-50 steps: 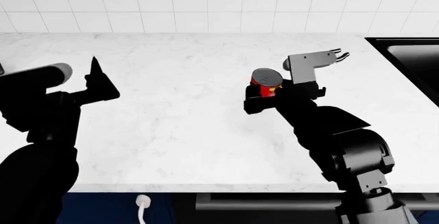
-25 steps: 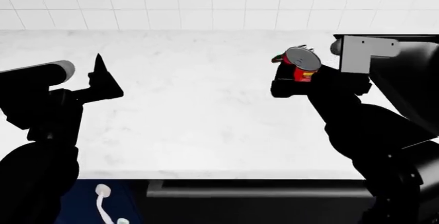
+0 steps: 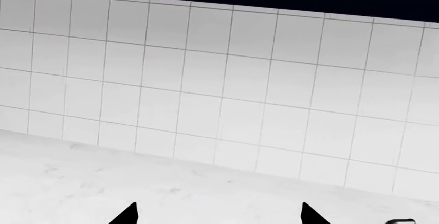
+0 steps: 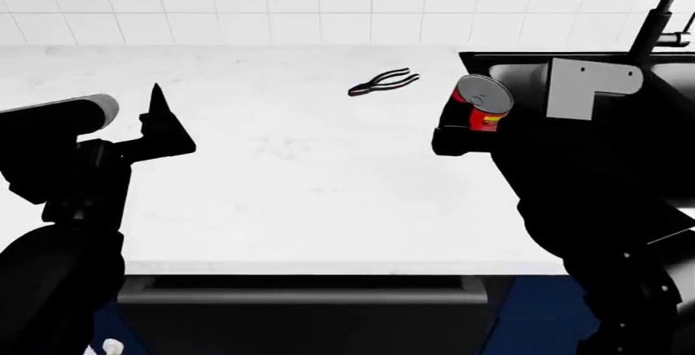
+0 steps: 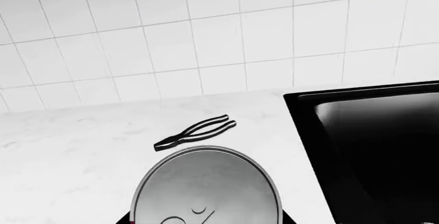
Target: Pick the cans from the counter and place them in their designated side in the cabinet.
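Note:
A short red can (image 4: 481, 104) with a yellow label and a silver top (image 5: 205, 188) is held a little above the white counter (image 4: 293, 176), next to the black sink's left rim. My right gripper (image 4: 461, 131) (image 5: 205, 220) is shut on this can, its black fingers on either side. My left gripper (image 4: 161, 123) (image 3: 218, 215) hovers over the counter's left part, open, with only bare worktop between its two black fingertips (image 3: 129, 215). The cabinet is in view below the counter.
A black tongs-like tool (image 4: 382, 82) (image 5: 195, 132) lies on the counter near the tiled back wall (image 4: 272, 1). The black sink (image 4: 510, 70) (image 5: 370, 147) and its tap (image 4: 662, 13) are at the right. The counter's front edge (image 4: 304, 269) runs below.
My right arm has lifted the red can and carried it right, to the sink's edge. The head view has shifted, and the black tool now lies uncovered on the counter. The left arm has stayed put.

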